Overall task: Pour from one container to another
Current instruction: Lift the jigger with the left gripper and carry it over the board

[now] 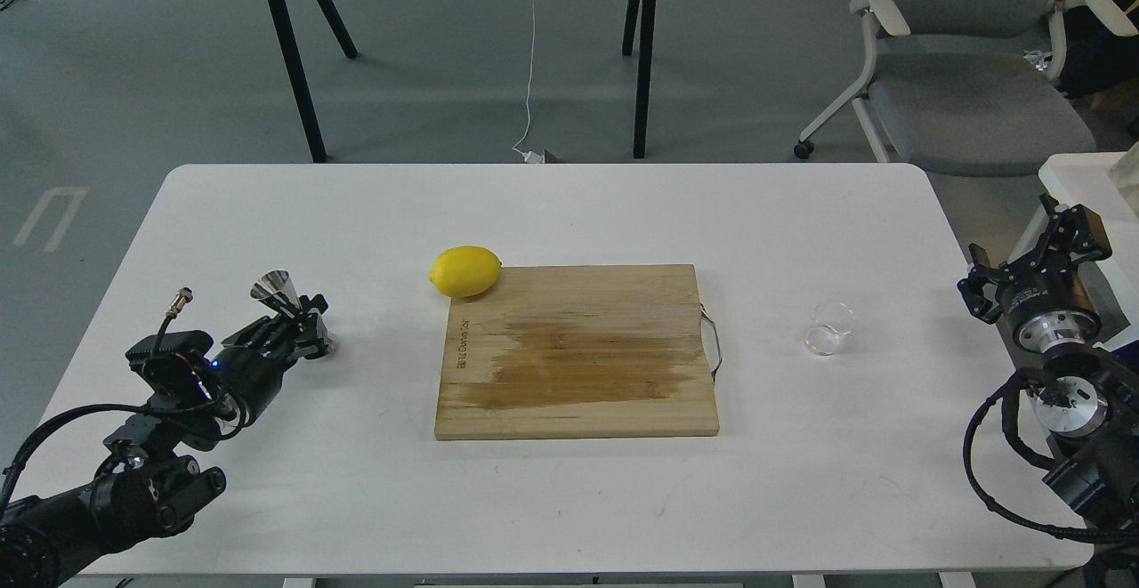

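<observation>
Your left gripper (301,326), lower left of the frame, has its fingers closed around the waist of the steel jigger (274,286). The jigger leans over, its open cone facing up-left, its lower end partly hidden behind the fingers. My guess is you hold it at the waist so the mouth stays free to receive the pour. It sits low over the counter (267,205); whether it touches, you can't tell.

The glass cup (828,328) stands alone at centre right, just past the board's metal handle, well apart from the jigger. It looks empty or near empty, too small to be sure. Your right gripper (1032,254), at the right edge, has its fingers spread with nothing between them, near the cup but not touching; likely staged for pickup.

The cutting board (578,352) lies mid-frame and the lemon (465,270) touches its upper-left corner; both are idle.

Writing: a small printed mark runs along the board's left edge, too small to read.
</observation>
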